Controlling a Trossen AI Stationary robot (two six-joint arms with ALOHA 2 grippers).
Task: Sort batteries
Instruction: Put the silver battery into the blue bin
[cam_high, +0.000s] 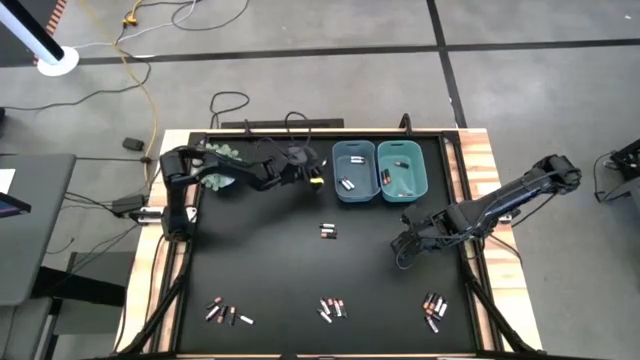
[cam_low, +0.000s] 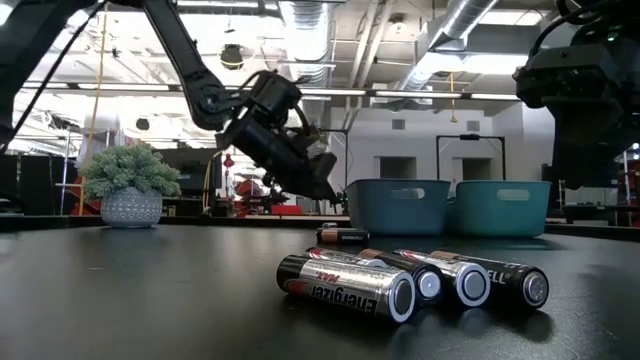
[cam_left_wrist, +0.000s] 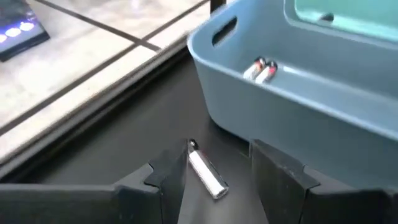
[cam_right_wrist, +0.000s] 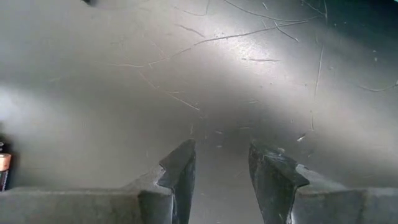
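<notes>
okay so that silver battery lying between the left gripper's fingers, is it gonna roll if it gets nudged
Probably. The silver battery is a smooth cylinder lying on its side on the flat mat, so it likely rolls sideways. It looks rigid and glossy, possibly slippery in the open left gripper.

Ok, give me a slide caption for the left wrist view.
Open left gripper straddles a silver battery beside the blue bin.

Silvery and dark batteries (cam_high: 328, 231) lying in small clusters on table, some in bins
</notes>
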